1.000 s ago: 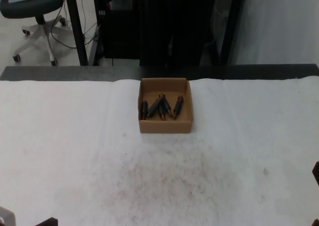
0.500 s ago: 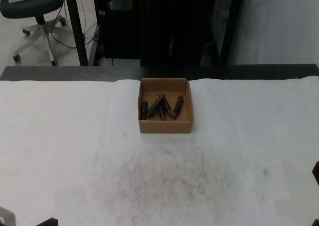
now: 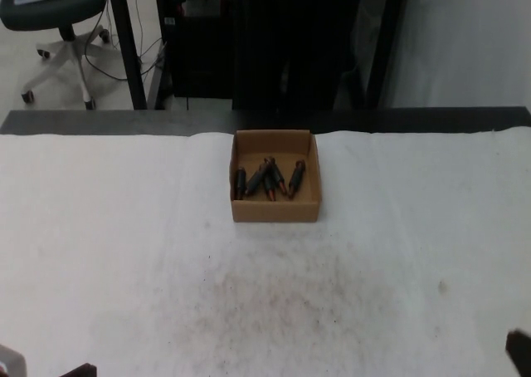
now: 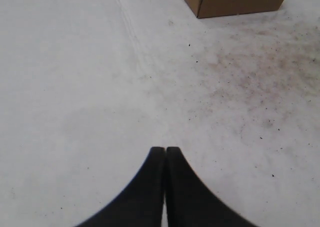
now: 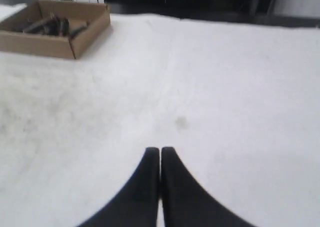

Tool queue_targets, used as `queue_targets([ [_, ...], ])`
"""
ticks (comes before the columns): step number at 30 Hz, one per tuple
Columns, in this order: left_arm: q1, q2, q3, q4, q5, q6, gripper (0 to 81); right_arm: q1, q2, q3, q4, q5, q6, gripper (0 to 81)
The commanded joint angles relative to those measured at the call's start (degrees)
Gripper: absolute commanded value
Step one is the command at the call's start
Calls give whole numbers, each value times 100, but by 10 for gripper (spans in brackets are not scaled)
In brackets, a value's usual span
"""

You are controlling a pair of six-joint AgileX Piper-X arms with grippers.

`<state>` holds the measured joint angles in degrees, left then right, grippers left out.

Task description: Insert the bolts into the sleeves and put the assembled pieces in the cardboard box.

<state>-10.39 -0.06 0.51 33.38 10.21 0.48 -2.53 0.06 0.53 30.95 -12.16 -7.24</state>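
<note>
1. Table (image 3: 124,252): covered with a white, slightly fuzzy cloth with soft creases. A brownish speckled stain (image 3: 274,302) marks the cloth just on the near side of the box.
2. Shallow, open-topped brown cardboard box (image 3: 275,209): matte, straight walls with plain cut edges. It stands on the cloth toward the far side of the table, about midway across. It also appears in the left wrist view (image 4: 240,4) and the right wrist view (image 5: 35,44).
3. Assembled pieces (image 3: 267,179): several slim, dark, dull-metal bolt-and-sleeve pieces with reddish-brown ends. They lie flat on the box floor, some crossing one another, one a little apart. The exact count is hard to tell.
4. Left fingers (image 4: 158,159): two smooth, black, tapering fingers pressed together at the tips with nothing between them. They are over bare cloth, well apart from the box.
5. Right fingers (image 5: 152,159): same black, curved, tapering form, tips closed against each other and holding nothing. They are over clean cloth, with the box well off to one side.
6. Change: a dark arm part (image 3: 518,348) sits near the bottom corner of the right edge of the high view. Half a second ago it showed higher on that edge. The box and the pieces lie as they did then.
</note>
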Motion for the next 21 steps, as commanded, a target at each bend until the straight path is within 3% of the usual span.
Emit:
queue_targets([
  [1,20,5,-51,-33,-24,65,3,-4,-6,-53,213,31,-71,8],
  [8,20,5,-51,-33,-24,65,3,-4,-6,-53,228,116,-194,8],
  [14,20,5,-51,-33,-24,65,3,-4,-6,-53,274,1370,-215,8],
  [21,20,5,-51,-33,-24,65,3,-4,-6,-53,274,998,-216,8],
])
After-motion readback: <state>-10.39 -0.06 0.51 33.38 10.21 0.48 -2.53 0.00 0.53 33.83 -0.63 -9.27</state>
